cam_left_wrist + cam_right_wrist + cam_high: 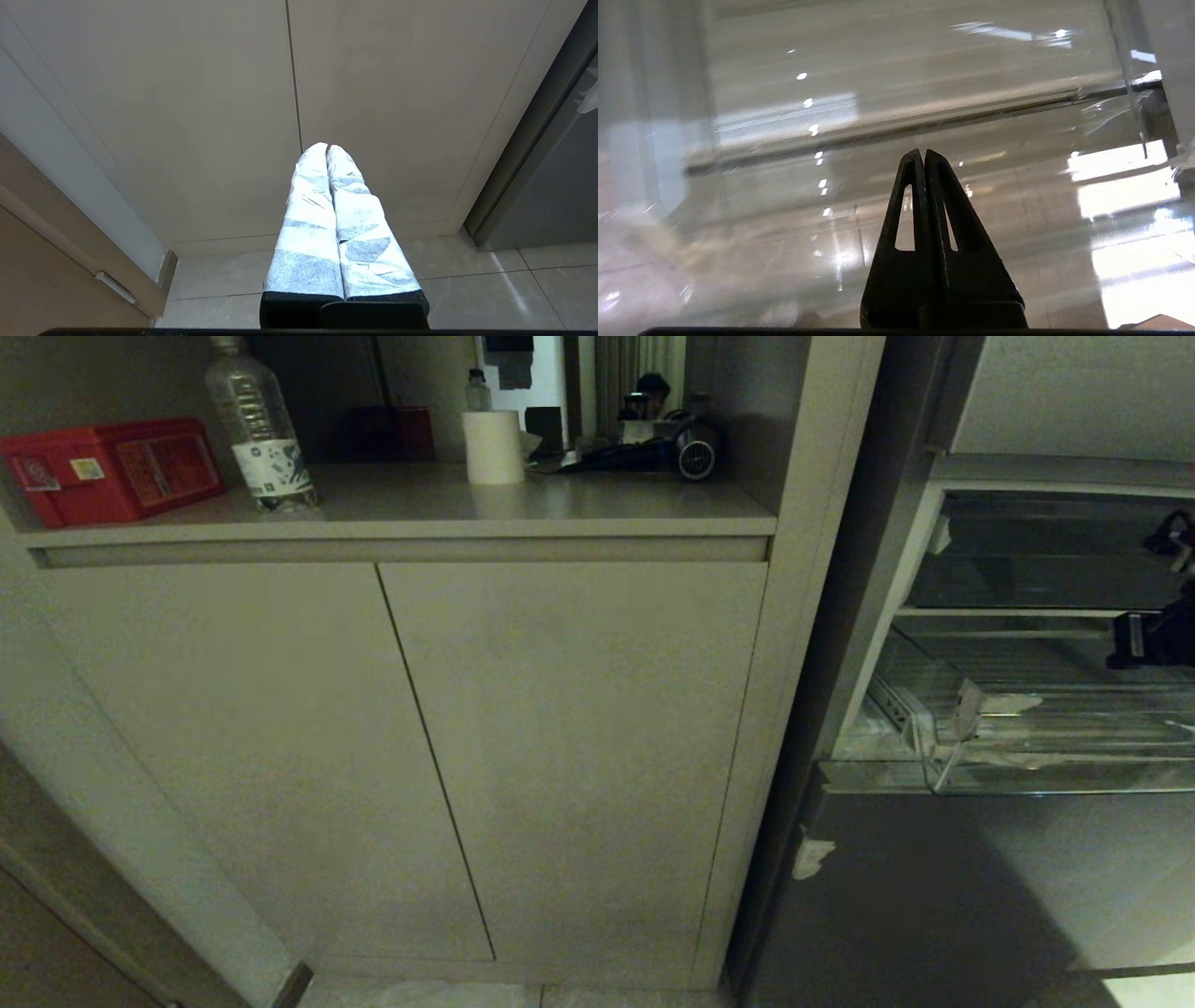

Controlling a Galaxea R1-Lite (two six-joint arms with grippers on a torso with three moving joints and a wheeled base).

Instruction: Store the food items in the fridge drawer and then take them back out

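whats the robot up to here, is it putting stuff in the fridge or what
The fridge drawer, clear plastic with tape scraps, stands pulled out at the right of the head view, and no food shows in the part of it in view. The right gripper is over the drawer, shut and holding nothing. The left gripper hangs shut and idle low in front of the cabinet doors. A water bottle stands on the counter above.

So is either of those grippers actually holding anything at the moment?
No. The right gripper is shut on nothing over the clear fridge drawer, and the left gripper is shut, empty, near the cabinet doors.
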